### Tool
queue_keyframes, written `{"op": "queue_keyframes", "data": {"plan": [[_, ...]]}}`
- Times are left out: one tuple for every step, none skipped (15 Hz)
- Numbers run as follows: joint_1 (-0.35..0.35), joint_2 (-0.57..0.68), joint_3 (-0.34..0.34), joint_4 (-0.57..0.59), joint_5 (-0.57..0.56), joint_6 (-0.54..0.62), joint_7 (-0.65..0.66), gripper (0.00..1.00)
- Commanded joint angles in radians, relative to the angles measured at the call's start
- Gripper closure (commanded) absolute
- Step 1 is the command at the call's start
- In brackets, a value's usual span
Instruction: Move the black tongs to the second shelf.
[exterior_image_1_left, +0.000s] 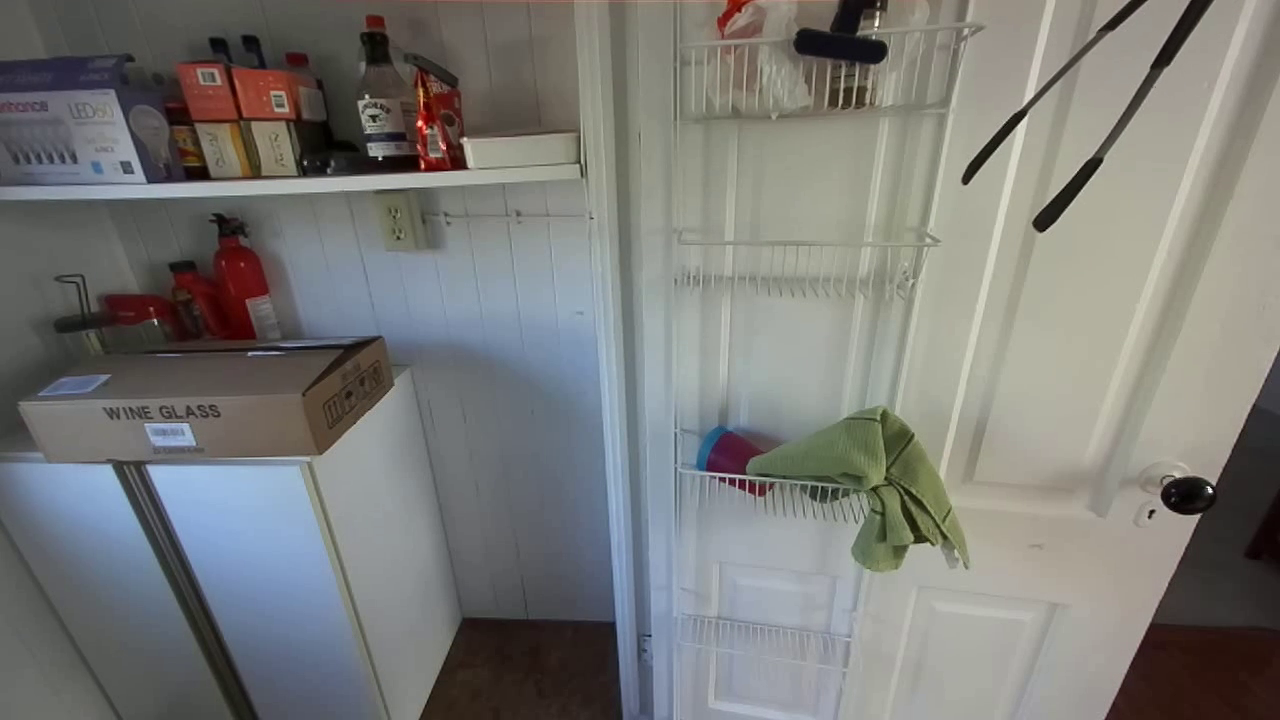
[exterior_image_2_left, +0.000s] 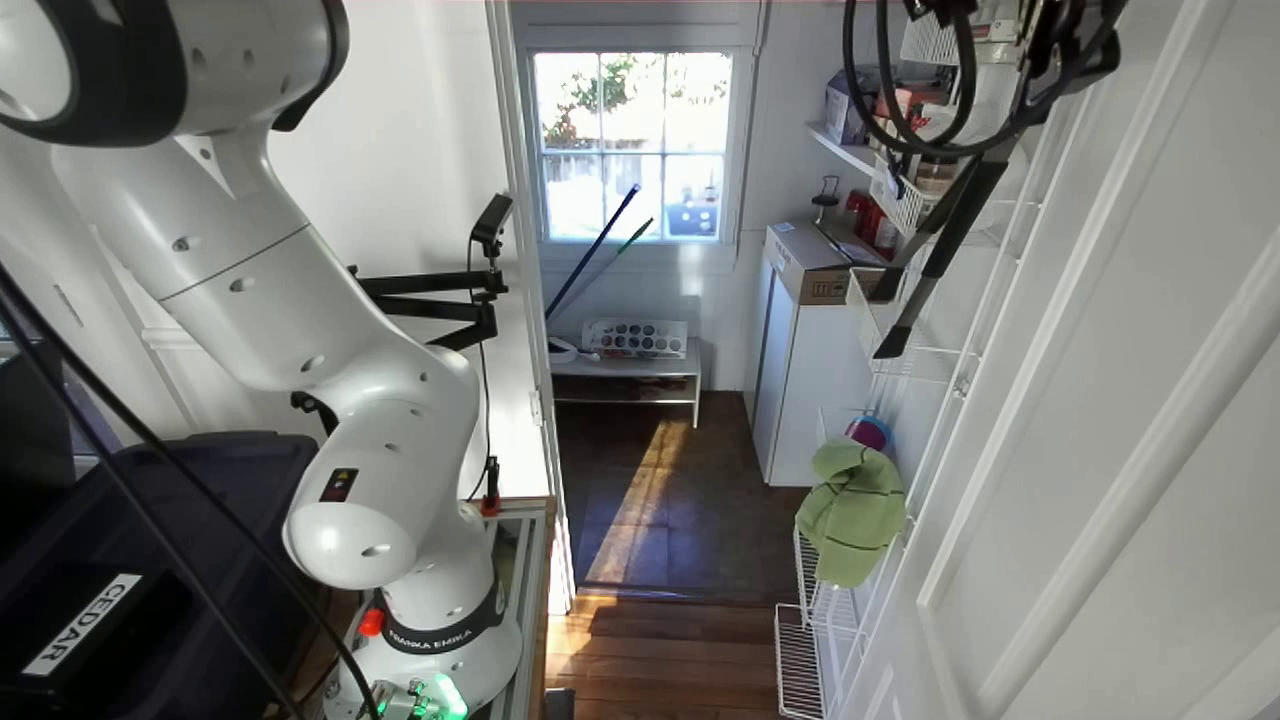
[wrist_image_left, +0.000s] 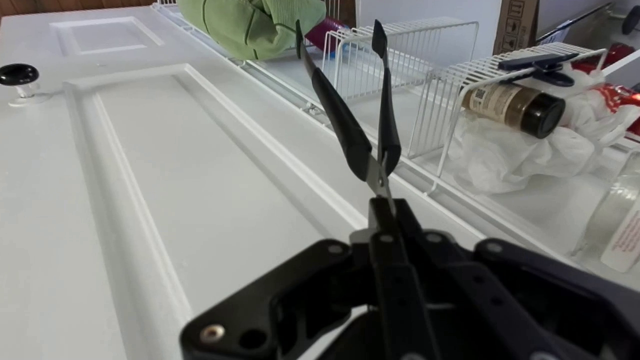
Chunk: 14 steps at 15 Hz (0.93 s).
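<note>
My gripper (wrist_image_left: 392, 210) is shut on the joined end of the black tongs (wrist_image_left: 342, 125). In the wrist view the two tong arms spread apart ahead of the fingertips. In an exterior view the tongs (exterior_image_1_left: 1070, 195) hang slanted before the door, right of the rack; the gripper is outside that view. In an exterior view the gripper (exterior_image_2_left: 1020, 115) is at the top right with the tongs (exterior_image_2_left: 947, 245) pointing down. The second shelf (exterior_image_1_left: 805, 242) is a white wire basket with nothing seen in it. It also shows in the wrist view (wrist_image_left: 430, 25), beyond the tongs.
The top tier (exterior_image_1_left: 830, 110) holds a plastic bag, a bottle and a short dark object (exterior_image_1_left: 840, 46). A green cloth (exterior_image_1_left: 880, 470) and a purple cup (exterior_image_1_left: 733, 455) are on the tier below the second shelf. The door has a black knob (exterior_image_1_left: 1188, 494).
</note>
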Motion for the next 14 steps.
{"op": "queue_keyframes", "data": {"plan": [[-0.009, -0.057, 0.031, -0.111, 0.005, 0.129, -0.026, 0.99], [-0.006, -0.06, 0.036, -0.131, 0.005, 0.158, -0.031, 0.99], [-0.005, -0.061, 0.04, -0.146, 0.002, 0.182, -0.033, 0.99], [-0.003, -0.065, 0.043, -0.163, 0.004, 0.208, -0.037, 0.99], [0.0, -0.067, 0.045, -0.177, 0.008, 0.231, -0.041, 0.99], [0.003, -0.07, 0.048, -0.191, 0.01, 0.25, -0.044, 0.99], [0.005, -0.072, 0.051, -0.205, 0.01, 0.269, -0.045, 0.99], [0.007, -0.074, 0.056, -0.219, 0.008, 0.289, -0.043, 0.99], [0.01, -0.076, 0.06, -0.233, 0.007, 0.304, -0.043, 0.99], [0.013, -0.077, 0.064, -0.246, 0.008, 0.321, -0.042, 0.99], [0.017, -0.079, 0.067, -0.259, 0.01, 0.335, -0.042, 0.99], [0.02, -0.081, 0.071, -0.272, 0.013, 0.351, -0.041, 0.99], [0.023, -0.082, 0.075, -0.283, 0.012, 0.361, -0.04, 0.99], [0.026, -0.083, 0.077, -0.292, 0.013, 0.369, -0.04, 0.99]]}}
